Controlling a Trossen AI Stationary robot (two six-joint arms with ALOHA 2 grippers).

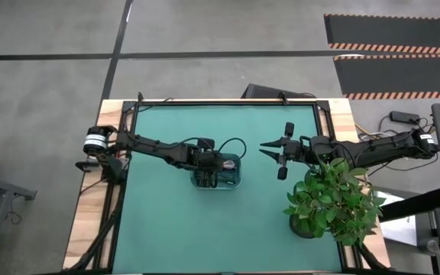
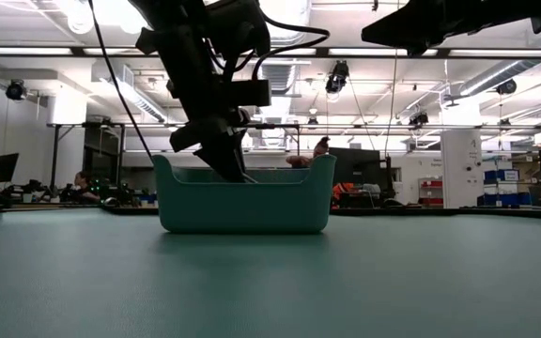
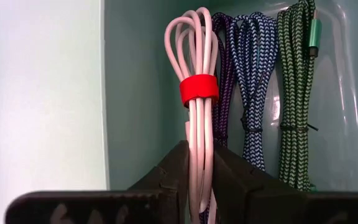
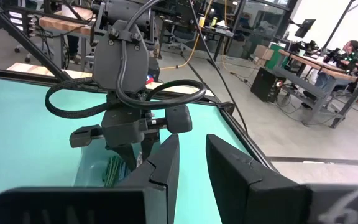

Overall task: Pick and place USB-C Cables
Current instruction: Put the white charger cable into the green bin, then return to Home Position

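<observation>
- High view: left gripper (image 1: 218,169) reaches down into teal bin (image 1: 236,182) near mat centre; right gripper (image 1: 267,147) hangs above green mat (image 1: 166,229), well apart from bin, pointing toward it.
- Left wrist view: left fingers (image 3: 178,165) clamped on white cable w/ red tie (image 3: 198,90), pinching the bundle below the tie; bundle lies lengthwise along bin wall.
- Same view, other USB-C cables inside bin, side by side: purple/dark braided bundle (image 3: 224,81) touching the white one, blue-and-white braided bundle (image 3: 258,81) next, green braided bundle (image 3: 294,93) farthest from white.
- Low view: bin (image 2: 242,202) sits flat on mat; left arm comes from above, gripper tip below rim; cables hidden by bin wall.
- Right wrist view: right fingers (image 4: 166,158) stand slightly apart, nothing between them; left arm's wrist and bin seen ahead.
- High view: potted plant (image 1: 331,198) on mat's right edge, under right arm, clear of bin.
- Low view bkgd: workshop room, a person seated far behind bin (image 2: 319,150).
</observation>
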